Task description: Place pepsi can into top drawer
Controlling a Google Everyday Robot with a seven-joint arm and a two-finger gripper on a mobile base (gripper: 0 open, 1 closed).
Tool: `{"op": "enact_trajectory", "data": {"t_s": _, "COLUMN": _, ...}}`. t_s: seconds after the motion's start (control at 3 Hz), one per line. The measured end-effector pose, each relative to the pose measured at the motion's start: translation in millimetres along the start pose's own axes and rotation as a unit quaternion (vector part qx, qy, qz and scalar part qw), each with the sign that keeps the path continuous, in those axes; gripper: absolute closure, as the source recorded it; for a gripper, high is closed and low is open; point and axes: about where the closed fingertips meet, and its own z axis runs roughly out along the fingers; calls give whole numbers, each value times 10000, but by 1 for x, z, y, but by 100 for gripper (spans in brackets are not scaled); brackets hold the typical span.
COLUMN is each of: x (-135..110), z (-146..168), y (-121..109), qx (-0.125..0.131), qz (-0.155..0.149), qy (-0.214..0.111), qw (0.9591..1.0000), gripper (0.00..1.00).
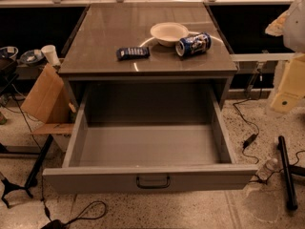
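The pepsi can (193, 44) lies on its side on the grey cabinet top (109, 32), just right of a white bowl (169, 33). The top drawer (148, 144) is pulled fully out and holds nothing; its dark pull handle (153, 182) is centred on the front panel. My gripper (287, 87) shows as a pale, blurred shape at the right edge of the camera view. It is right of the cabinet, higher than the can and well apart from it.
A flat dark blue snack packet (133, 53) lies left of the bowl. A cardboard box (44, 97) and a white cup (50, 54) stand left of the cabinet. Cables, a plastic bottle (268, 168) and a black bar (287, 171) lie on the floor at right.
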Motion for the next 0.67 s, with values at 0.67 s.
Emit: {"op": "enact_trajectory", "data": {"t_s": 0.67, "x": -10, "z": 6, "y": -11, "qx": 61, "qz": 126, "qy": -264, "qw": 9996, "gripper": 0}}
